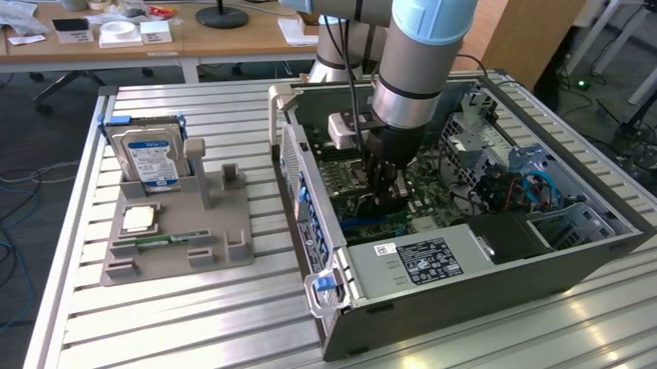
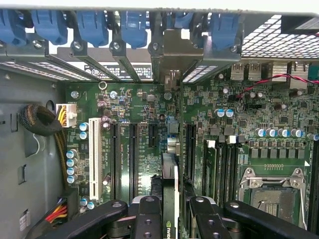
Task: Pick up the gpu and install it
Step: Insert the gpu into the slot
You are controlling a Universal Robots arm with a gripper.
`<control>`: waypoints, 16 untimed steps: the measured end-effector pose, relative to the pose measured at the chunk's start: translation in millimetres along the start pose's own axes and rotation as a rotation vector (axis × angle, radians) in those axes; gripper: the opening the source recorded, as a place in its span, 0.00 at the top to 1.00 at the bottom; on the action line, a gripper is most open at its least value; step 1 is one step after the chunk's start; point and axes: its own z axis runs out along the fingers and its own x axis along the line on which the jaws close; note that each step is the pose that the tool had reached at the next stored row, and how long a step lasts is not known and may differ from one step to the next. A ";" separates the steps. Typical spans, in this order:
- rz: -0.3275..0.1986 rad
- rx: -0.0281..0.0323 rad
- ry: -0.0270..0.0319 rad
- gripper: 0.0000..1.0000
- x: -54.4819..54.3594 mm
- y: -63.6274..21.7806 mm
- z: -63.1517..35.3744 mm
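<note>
From the exterior view, my hand [image 1: 385, 194] reaches down into the open grey metal computer box [image 1: 482, 288] on the ribbed tabletop [image 1: 185, 323].

From the wrist view, my black fingers [image 2: 145, 219] pinch the gpu [image 2: 170, 177]. It is thin and stands on its edge between them. Its long side points away from my hand toward the blue clips [image 2: 92, 25], above the green board [image 2: 239, 109].

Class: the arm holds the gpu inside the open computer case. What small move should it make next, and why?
Probably a slow, straight press of the gpu toward the motherboard. The jaws of the gripper grip the card edge-on among the long black slots, its metal bracket at the case's rear wall; full seating cannot be confirmed.
</note>
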 end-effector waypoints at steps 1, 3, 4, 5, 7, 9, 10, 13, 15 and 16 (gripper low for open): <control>0.000 0.0000 0.0000 0.74 0.0 0.0 0.0; 0.000 0.0001 -0.0002 0.74 0.0 0.2 0.4; 0.000 0.0002 -0.0003 0.74 0.0 0.3 0.8; 0.000 0.0001 -0.0002 0.74 0.0 0.4 1.0; 0.000 0.0000 0.0000 0.74 0.0 0.7 1.7; 0.000 0.0000 0.0002 0.74 0.1 0.9 2.2; 0.000 -0.0001 0.0002 0.74 0.1 0.9 2.2; 0.000 0.0000 0.0001 0.74 0.1 1.0 2.3; 0.000 0.0000 0.0000 0.74 0.1 1.0 2.3; 0.000 0.0000 0.0000 0.74 0.1 1.0 2.3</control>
